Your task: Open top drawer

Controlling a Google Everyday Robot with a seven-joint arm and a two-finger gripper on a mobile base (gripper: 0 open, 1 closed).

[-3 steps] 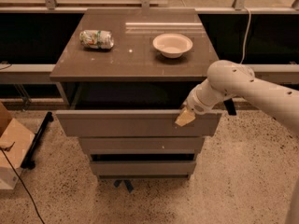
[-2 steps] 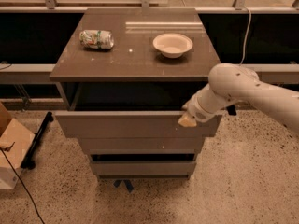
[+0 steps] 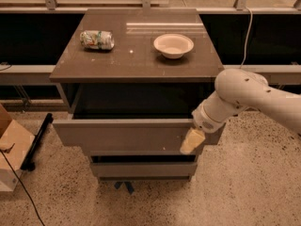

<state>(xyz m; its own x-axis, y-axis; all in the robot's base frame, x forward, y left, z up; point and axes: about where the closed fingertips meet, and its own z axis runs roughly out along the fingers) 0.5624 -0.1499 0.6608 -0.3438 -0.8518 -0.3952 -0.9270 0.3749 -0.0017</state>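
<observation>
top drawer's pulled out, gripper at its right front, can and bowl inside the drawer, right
Not quite. The camera view shows the can and bowl on the cabinet top, not inside the top drawer. The rest holds: the drawer is pulled out, with the gripper at its right front.

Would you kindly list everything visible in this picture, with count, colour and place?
top drawer: one, grey-brown, standing open under the cabinet top.
lower drawers: two, grey-brown, stacked beneath it.
cabinet top: one, glossy brown.
can: one, silver-green, lying on its side, back left of the top.
bowl: one, cream, back right of the top.
cardboard box: one, brown, on the floor at left.
arm: one, white, reaching in from the right.
gripper: one, cream, at the right end of the top drawer's front.
</observation>
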